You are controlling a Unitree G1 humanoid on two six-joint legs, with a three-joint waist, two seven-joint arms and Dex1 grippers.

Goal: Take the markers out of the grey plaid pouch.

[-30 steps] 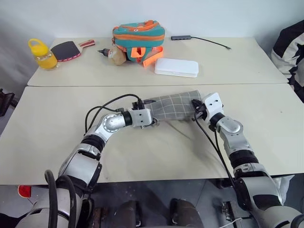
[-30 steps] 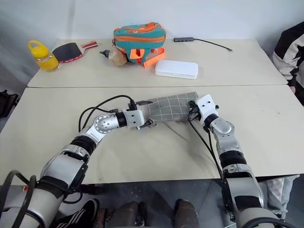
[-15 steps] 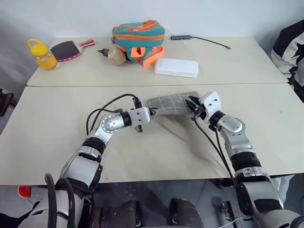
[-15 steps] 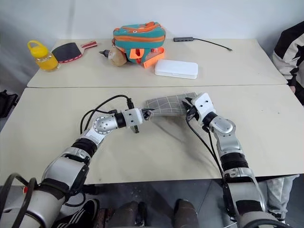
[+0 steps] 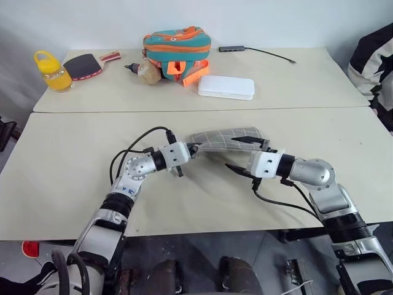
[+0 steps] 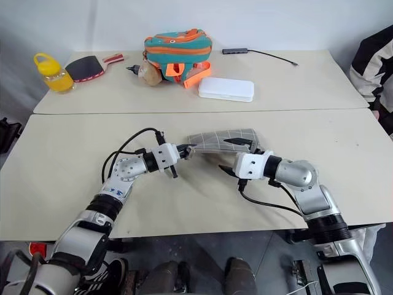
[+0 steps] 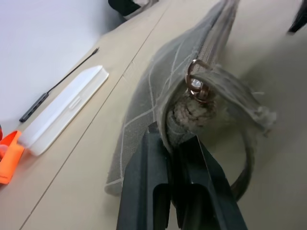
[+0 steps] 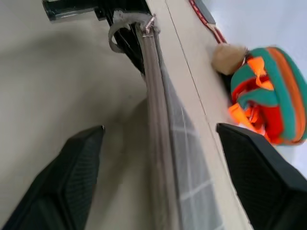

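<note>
On the near table (image 5: 61, 178), grey plaid pouch (image 5: 224, 138) lengthwise left-to-right, ring-corner pinched by left end effector (image 5: 191, 149); right end effector (image 5: 242, 153) agape.

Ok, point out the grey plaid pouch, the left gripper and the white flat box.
grey plaid pouch (image 5: 227, 139), left eye view, on the middle of its gridded fabric.
left gripper (image 7: 172, 158), left wrist view, midway between its fingertips, where they pinch the pouch's end.
white flat box (image 5: 226, 86), left eye view, on the middle of its top face.

Two beige tables pushed together: near table (image 5: 55, 184), far table (image 5: 307, 80), seam between. Plain white wall (image 5: 92, 21) behind. Dark grey floor (image 5: 270, 258) below near edge. Even, soft light.
</note>
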